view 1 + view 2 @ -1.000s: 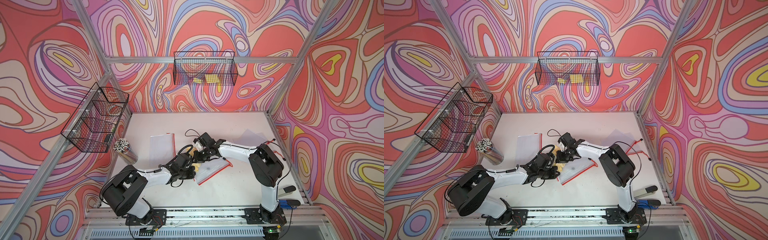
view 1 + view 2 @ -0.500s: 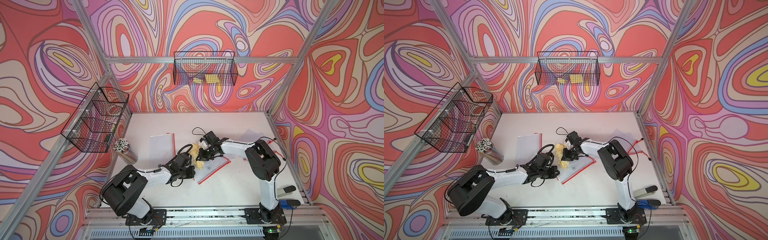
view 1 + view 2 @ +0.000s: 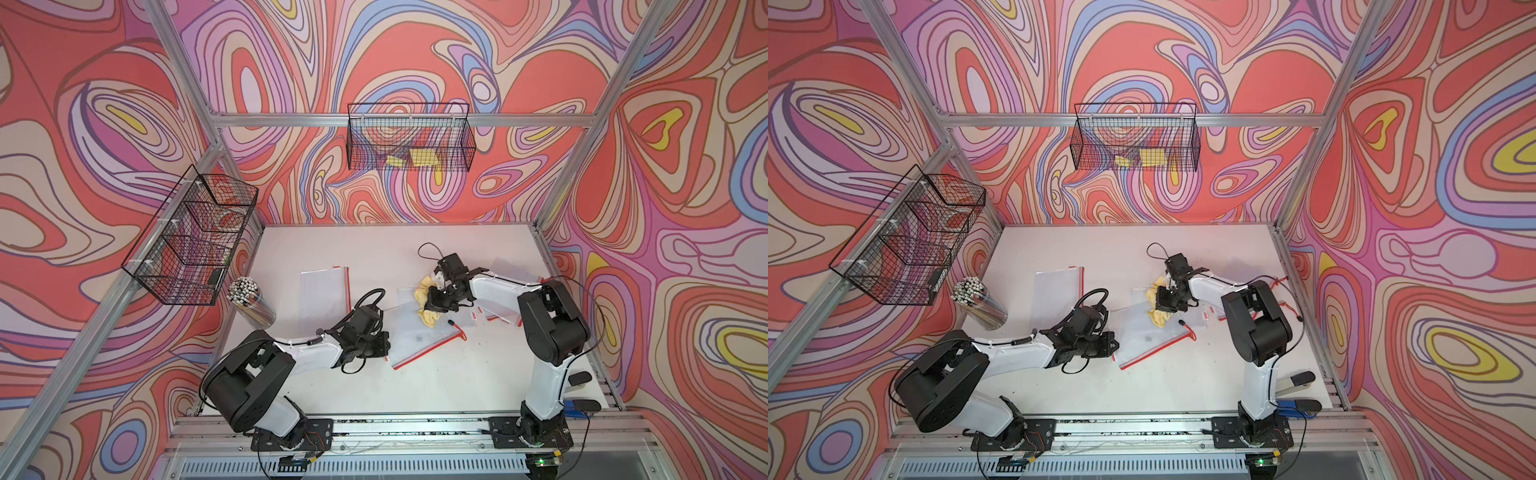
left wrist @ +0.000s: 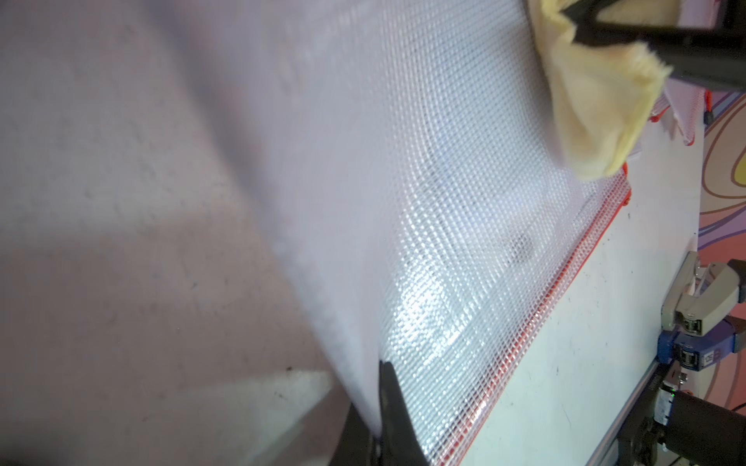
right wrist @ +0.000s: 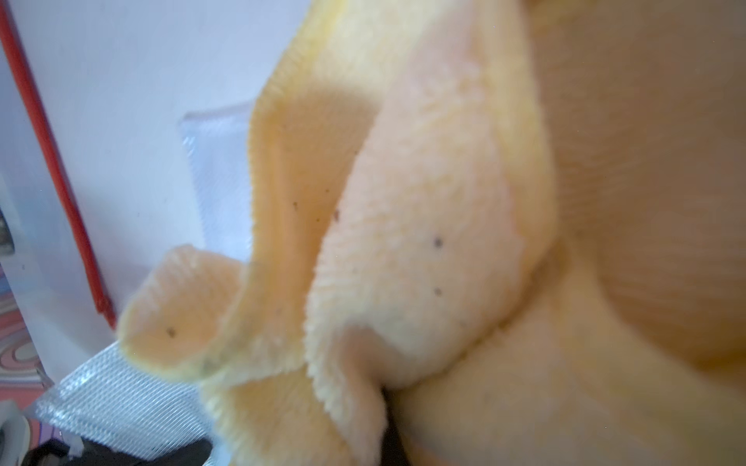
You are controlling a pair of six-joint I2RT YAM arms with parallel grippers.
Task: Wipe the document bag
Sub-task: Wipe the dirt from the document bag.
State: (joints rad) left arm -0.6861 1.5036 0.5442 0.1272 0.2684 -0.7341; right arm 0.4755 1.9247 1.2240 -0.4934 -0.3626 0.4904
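Yellow cloth (image 3: 430, 320) sits clamped in our right gripper (image 3: 434, 303) on the document bag (image 3: 411, 347); left gripper (image 3: 386, 340) pinches its edge. We find 1 dark smudge (image 4: 520, 247) uncleaned: wiping unfinished.

Robot lab test cell, aluminium frame (image 3: 399, 120), swirl-printed walls (image 3: 83, 124), white tabletop (image 3: 415, 386), wire baskets (image 3: 409, 141), base rail (image 3: 415, 428)

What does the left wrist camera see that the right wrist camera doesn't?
Only the left wrist view shows the left gripper pinching the document bag, and a dark smudge on it. Only the right wrist view shows tiny dark specks on the yellow cloth. Both show the yellow cloth and the document bag.
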